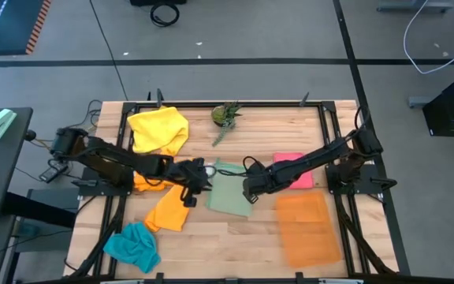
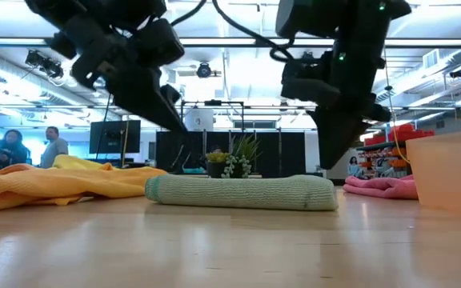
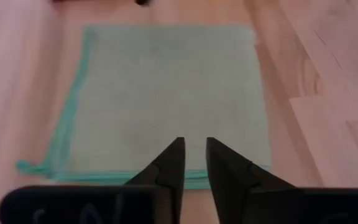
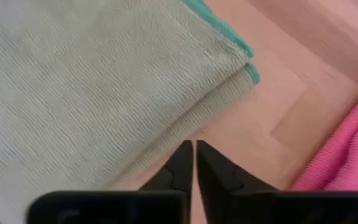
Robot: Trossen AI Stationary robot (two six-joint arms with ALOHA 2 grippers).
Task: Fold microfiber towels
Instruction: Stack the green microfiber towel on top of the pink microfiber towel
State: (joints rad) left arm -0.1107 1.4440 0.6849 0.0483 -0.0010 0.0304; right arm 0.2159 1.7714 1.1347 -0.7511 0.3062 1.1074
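From above, you have the pale green towel (image 1: 229, 195) folded at the middle of the table (image 1: 235, 244), the left claw (image 1: 192, 187) at one side of it and the right claw (image 1: 250, 192) at the other. At table height the towel lies doubled flat, both claws lifted just off it. Each wrist camera shows its claw slightly parted and empty, likely just letting go.

Orange towel (image 1: 166, 210) partly hidden under the left arm; pink towel (image 4: 347, 155) cut off, perhaps folded
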